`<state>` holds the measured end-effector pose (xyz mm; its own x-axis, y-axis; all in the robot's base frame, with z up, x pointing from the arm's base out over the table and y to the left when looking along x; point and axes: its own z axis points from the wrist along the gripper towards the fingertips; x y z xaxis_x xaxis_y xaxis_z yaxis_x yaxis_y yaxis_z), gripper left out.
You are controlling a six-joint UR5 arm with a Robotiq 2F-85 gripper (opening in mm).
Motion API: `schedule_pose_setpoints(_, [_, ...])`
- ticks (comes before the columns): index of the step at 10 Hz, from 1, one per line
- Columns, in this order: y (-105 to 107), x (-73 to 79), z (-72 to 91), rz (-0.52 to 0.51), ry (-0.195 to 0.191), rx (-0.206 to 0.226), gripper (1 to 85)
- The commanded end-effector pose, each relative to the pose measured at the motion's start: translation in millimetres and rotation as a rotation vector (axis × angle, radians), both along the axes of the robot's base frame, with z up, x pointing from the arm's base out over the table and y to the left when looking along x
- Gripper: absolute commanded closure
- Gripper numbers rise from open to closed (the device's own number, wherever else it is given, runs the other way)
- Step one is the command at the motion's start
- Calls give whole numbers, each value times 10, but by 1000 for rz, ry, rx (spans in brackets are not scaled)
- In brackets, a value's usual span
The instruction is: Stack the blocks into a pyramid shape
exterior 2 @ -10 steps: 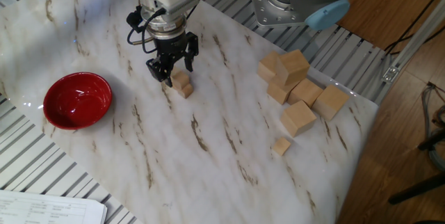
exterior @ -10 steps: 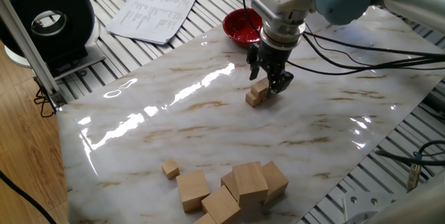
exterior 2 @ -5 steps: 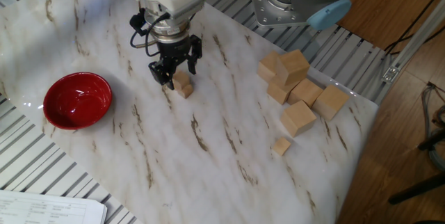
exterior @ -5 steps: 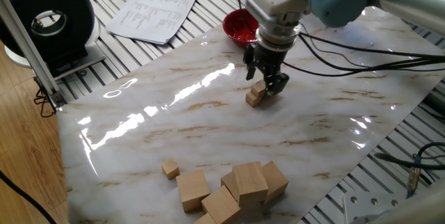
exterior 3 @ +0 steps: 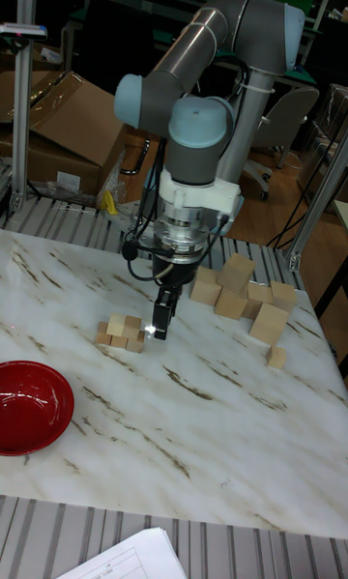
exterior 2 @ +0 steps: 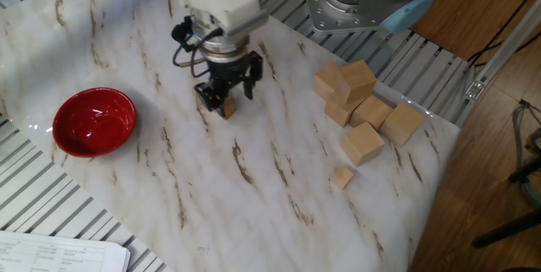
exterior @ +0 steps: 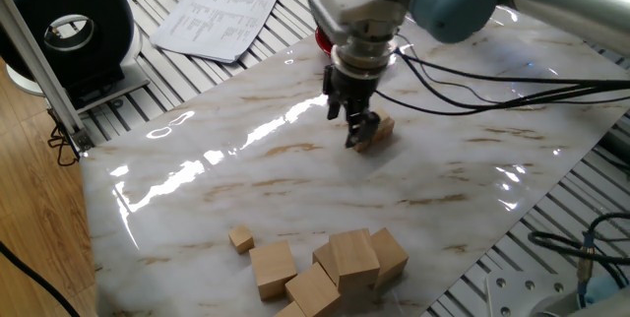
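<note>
A small stack of tan wood blocks [exterior: 381, 131] [exterior 2: 223, 106] [exterior 3: 121, 332] sits on the marble table, with a bottom row and at least one block on top. My gripper [exterior: 347, 126] [exterior 2: 228, 96] [exterior 3: 159, 326] hangs just beside and slightly above this stack. It is open and nothing shows between its fingers. It partly hides the stack in both fixed views. One more small block [exterior: 241, 237] [exterior 2: 341, 176] [exterior 3: 276, 357] lies alone near the larger cubes.
A heap of much larger wood cubes [exterior: 340, 261] [exterior 2: 362, 103] [exterior 3: 237, 294] lies by the table's edge. A red bowl [exterior 2: 94, 121] [exterior 3: 29, 405] stands at the opposite side of the marble table [exterior: 246, 189]. Papers [exterior: 217, 12] and a black round device [exterior: 69, 27] lie off the table.
The gripper has left the small stack, rising a little and sliding sideways off it. The stack stays in place; the lone block and large cubes have not moved.
</note>
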<state>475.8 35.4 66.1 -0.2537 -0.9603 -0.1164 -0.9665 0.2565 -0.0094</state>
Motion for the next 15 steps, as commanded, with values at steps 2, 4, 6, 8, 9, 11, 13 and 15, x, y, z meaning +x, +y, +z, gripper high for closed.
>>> schedule_pose_setpoints(2, [336, 71, 45, -106, -17, 31, 270])
schedule_pose_setpoints(4, [493, 113, -50, -143, -48, 34, 297])
schedule_pose_setpoints(6, [574, 78, -131, -161, -47, 11, 297])
schedule_pose_setpoints(8, [830, 66, -162, -216, -55, 66, 297])
schedule_pose_setpoints(9, [946, 75, -163, -246, -62, 102, 293])
schedule_pose_setpoints(11, [803, 110, -203, -264, -84, 48, 363])
schedule_pose_setpoints(13, [489, 98, -228, -263, -95, -74, 443])
schedule_pose_setpoints(15, [250, 111, -218, -310, -111, -160, 627])
